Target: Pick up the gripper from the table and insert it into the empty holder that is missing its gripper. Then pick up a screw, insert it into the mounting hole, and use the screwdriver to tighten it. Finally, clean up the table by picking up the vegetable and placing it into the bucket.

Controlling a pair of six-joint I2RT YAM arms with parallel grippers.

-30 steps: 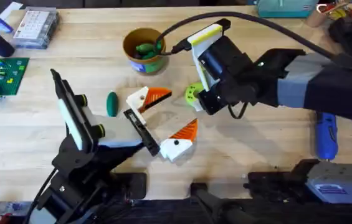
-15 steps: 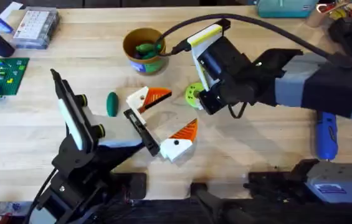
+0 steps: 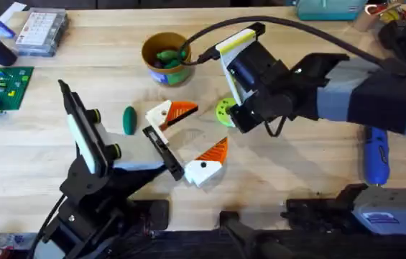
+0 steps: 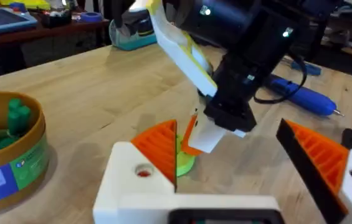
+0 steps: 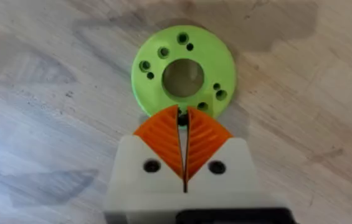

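**Overhead view, read left to right.** A clear compartment box (image 3: 41,30) sits at the far left corner of the table (image 3: 310,173). 1 dark green vegetable (image 3: 128,119) lies loose on the wood, beside the left arm. It is near the bucket (image 3: 165,59), which already holds other green pieces. The left gripper (image 3: 204,127) is held well above the table's middle with its 2 orange-padded fingers spread wide and nothing between them.

Just right of it lies a lime-green disc (image 5: 183,70) with a large centre hole and several small ones. The right gripper (image 5: 182,121) hangs directly over the disc's rim, pads pressed together. Whether a screw is pinched at the tips cannot be told. The blue screwdriver (image 3: 375,157) lies untouched near the right edge, well apart from both grippers.

**Change over the last 1 s.** The right arm has drifted very slightly, exposing a little more of the disc. Its gripper has also closed. Everything else has stayed put.

**Reading.** The work appears to be going on at the disc. Tightening and the vegetable clean-up are not yet done.
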